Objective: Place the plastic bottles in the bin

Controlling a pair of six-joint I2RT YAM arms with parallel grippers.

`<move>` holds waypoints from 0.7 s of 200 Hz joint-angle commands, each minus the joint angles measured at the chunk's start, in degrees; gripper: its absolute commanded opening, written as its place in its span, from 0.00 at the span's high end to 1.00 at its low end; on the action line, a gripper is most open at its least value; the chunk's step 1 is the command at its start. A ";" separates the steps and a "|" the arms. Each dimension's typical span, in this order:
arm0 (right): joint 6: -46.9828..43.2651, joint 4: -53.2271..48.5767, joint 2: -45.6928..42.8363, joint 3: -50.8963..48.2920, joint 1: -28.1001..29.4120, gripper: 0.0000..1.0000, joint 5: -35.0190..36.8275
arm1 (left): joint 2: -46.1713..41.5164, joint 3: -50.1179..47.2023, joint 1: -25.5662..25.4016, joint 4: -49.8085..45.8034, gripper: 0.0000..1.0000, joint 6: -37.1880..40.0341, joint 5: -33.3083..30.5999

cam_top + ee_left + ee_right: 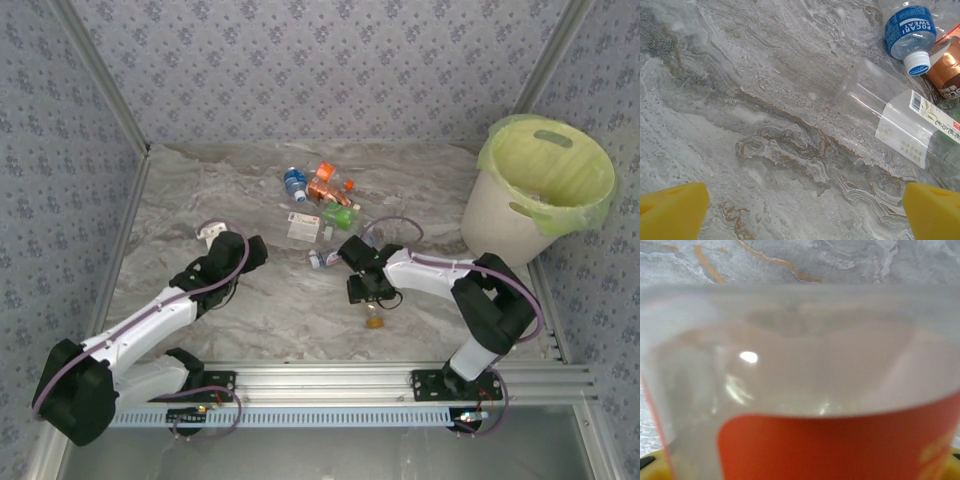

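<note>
- Looking from above, the left end effector hangs over the bare marble tabletop, to the left of the bottle pile.
- Its two yellow fingers are wide apart. Nothing is between them but tabletop.
- Just past it a clear bottle lies on its side. It has a white label with a black barcode. The other writing is too small to read.
- Behind that is the blue-label bottle. White letters on it say "POCARI SWEAT". Its cap is white with blue print I cannot read.
- Next to it is a brown-label bottle. Its white writing is cut off at the edge.
- The right end effector is low over the middle of the tabletop, right at the orange-label bottle.
- In the right wrist view this bottle is very close and blurry. It is clear plastic on top and has an orange label below. The pale letters on the label cannot be read.
- A bit of yellow finger shows at each bottom corner, one on each side of the bottle. I cannot tell if they squeeze it or just sit around it.
- The other plastic bottles lie in a pile at the far middle of the tabletop, with blue, orange and green among them.
- The bin stands upright at the far right with a lime-green bag in it, well apart from the pile.
</note>
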 commanded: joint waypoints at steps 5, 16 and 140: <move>-3.09 3.70 -0.50 -1.27 -0.84 0.42 3.35 | 0.59 1.98 0.36 1.12 0.01 -0.27 0.17; -2.99 2.94 -1.37 -0.87 -0.90 0.44 4.59 | 0.76 2.19 0.38 1.16 0.01 -0.25 0.13; -12.02 1.80 -25.25 4.08 -1.65 0.53 18.80 | 1.96 3.34 1.04 1.52 0.01 -1.07 0.12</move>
